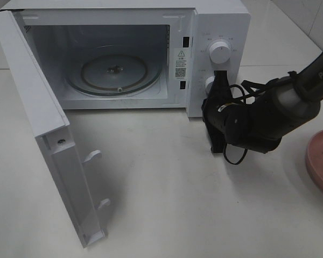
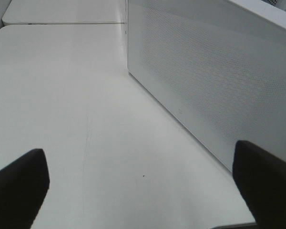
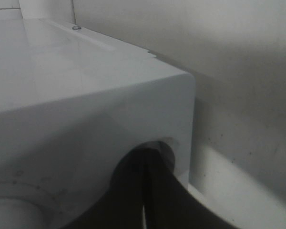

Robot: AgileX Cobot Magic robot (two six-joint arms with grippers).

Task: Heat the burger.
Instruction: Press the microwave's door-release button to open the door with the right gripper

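Note:
The burger is out of view in every frame. The white microwave (image 1: 220,21) stands at the back with its door (image 1: 43,113) swung wide to the left; its glass turntable (image 1: 114,71) is bare. My right gripper (image 1: 220,75) is shut, its black fingertips against the control panel beside the lower knob (image 1: 209,83), below the upper knob (image 1: 220,52). In the right wrist view the shut right gripper (image 3: 145,191) touches the microwave's front corner (image 3: 181,95). My left gripper (image 2: 140,181) is open and holds nothing, hanging over bare table beside the microwave's perforated side wall (image 2: 214,71).
A flat pink plate (image 1: 322,161) lies at the right edge of the table with nothing showing on its visible part. The open door juts toward the front left. White table (image 1: 167,204) stretches in front of the microwave.

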